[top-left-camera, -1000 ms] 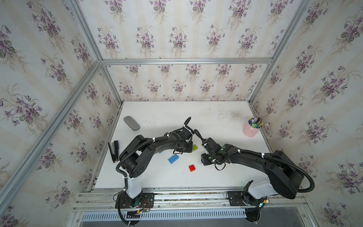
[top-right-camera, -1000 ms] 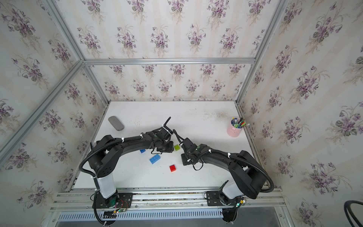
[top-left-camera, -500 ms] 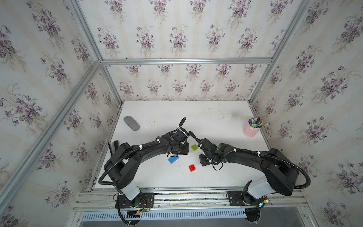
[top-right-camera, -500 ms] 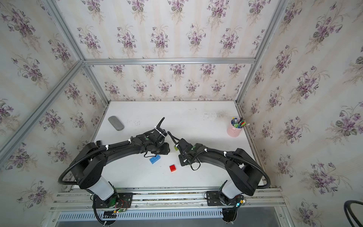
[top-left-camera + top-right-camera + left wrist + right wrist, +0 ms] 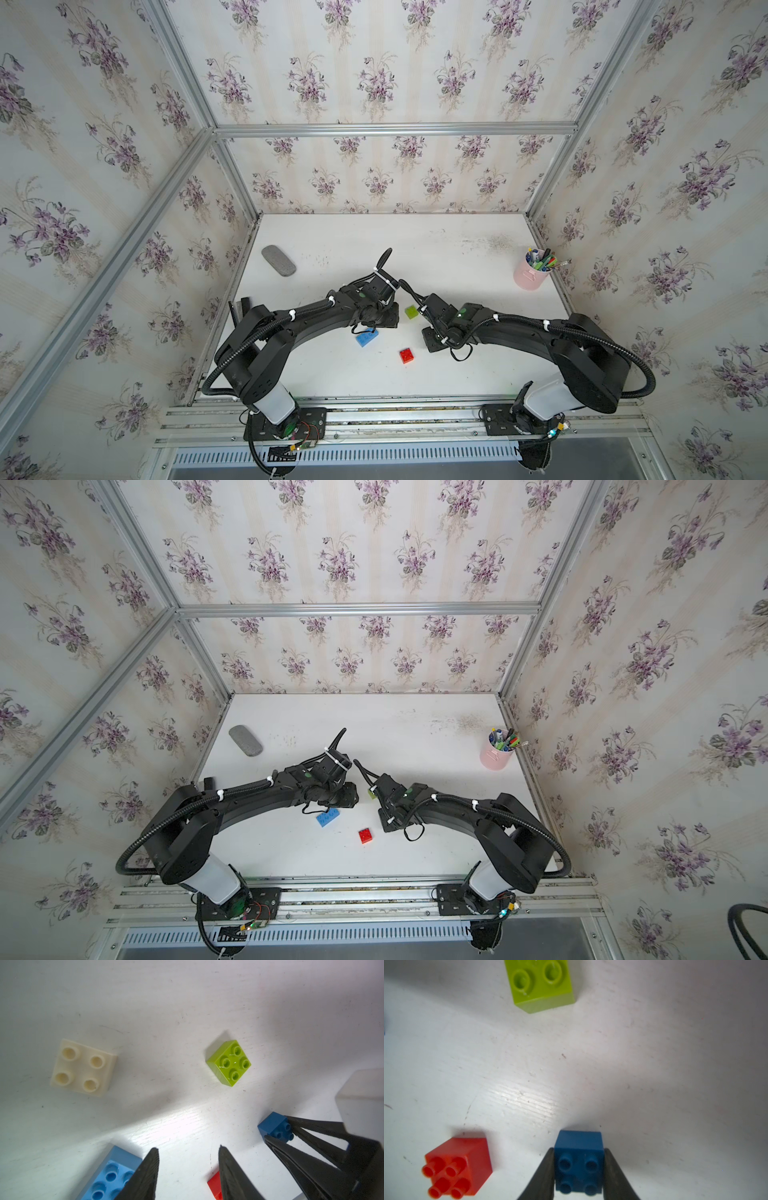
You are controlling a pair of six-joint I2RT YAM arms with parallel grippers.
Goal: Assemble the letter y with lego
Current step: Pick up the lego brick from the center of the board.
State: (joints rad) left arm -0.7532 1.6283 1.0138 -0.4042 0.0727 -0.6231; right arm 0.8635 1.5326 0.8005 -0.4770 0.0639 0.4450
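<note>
Two grippers over the table [image 5: 457, 257] — right gripper [image 5: 579, 1150] clamps a dark blue brick [image 5: 578, 1140], left gripper [image 5: 187, 1148] gapes empty; green brick [image 5: 228, 1062], red brick [image 5: 456, 1165], white brick [image 5: 82, 1068], light blue brick [image 5: 110, 1174] lie loose nearby.

Quick count, five pieces showing: one white brick [image 5: 82, 1068], one lime green brick [image 5: 228, 1063], one red brick [image 5: 456, 1167], one light blue brick [image 5: 110, 1174], one dark blue brick [image 5: 579, 1165]. Plus one pink pen cup [image 5: 530, 276] and one grey pad [image 5: 278, 260].

We look into a robot lab booth. An aluminium frame [image 5: 395, 129] holds wallpapered panels [image 5: 374, 62] around a white desk [image 5: 436, 257]. Mounting rails [image 5: 395, 417] run along its front.
</note>
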